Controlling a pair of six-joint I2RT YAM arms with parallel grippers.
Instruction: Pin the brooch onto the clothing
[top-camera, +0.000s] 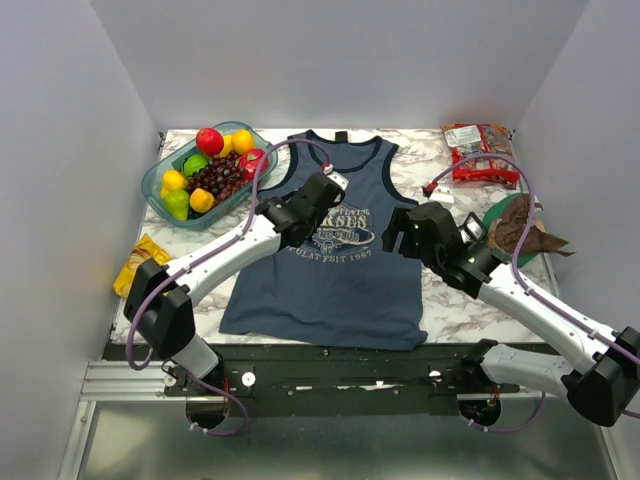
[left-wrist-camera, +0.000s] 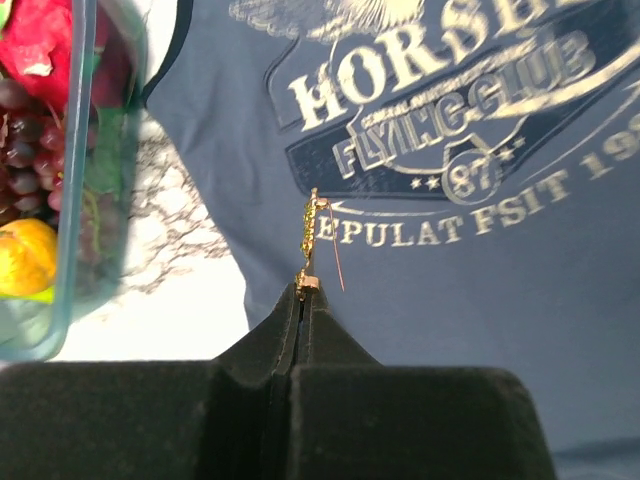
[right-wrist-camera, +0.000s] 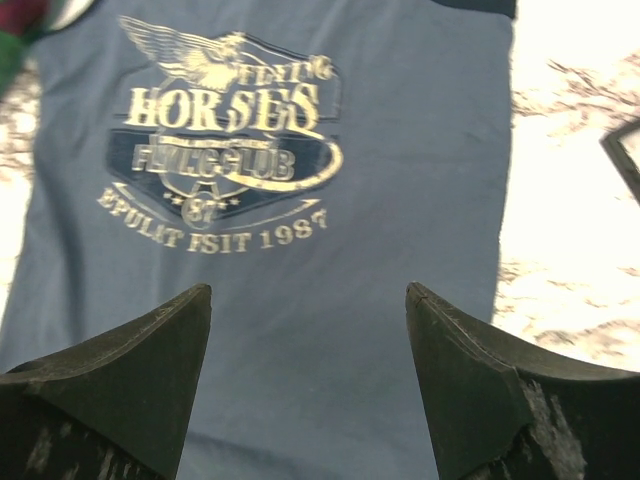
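Note:
The slate-blue tank top (top-camera: 330, 280) lies flat on the marble table, its pale HORSES print (left-wrist-camera: 440, 110) on the chest. My left gripper (left-wrist-camera: 303, 290) is shut on the tiny gold brooch (left-wrist-camera: 311, 232), held edge-on above the shirt just below the left of the print, its thin pin hanging open. In the top view the left gripper (top-camera: 325, 192) is over the shirt's upper left chest. My right gripper (right-wrist-camera: 308, 300) is open and empty above the shirt (right-wrist-camera: 350, 330) below the print; in the top view it (top-camera: 400, 235) hovers over the shirt's right side.
A clear dish of fruit (top-camera: 205, 172) (left-wrist-camera: 40, 180) stands at the back left, close to the left gripper. A red snack bag (top-camera: 478, 150) and a green plate with brown stuff (top-camera: 520, 228) are at the right. A yellow packet (top-camera: 138, 262) lies left. A black-framed box corner (right-wrist-camera: 625, 155) shows right.

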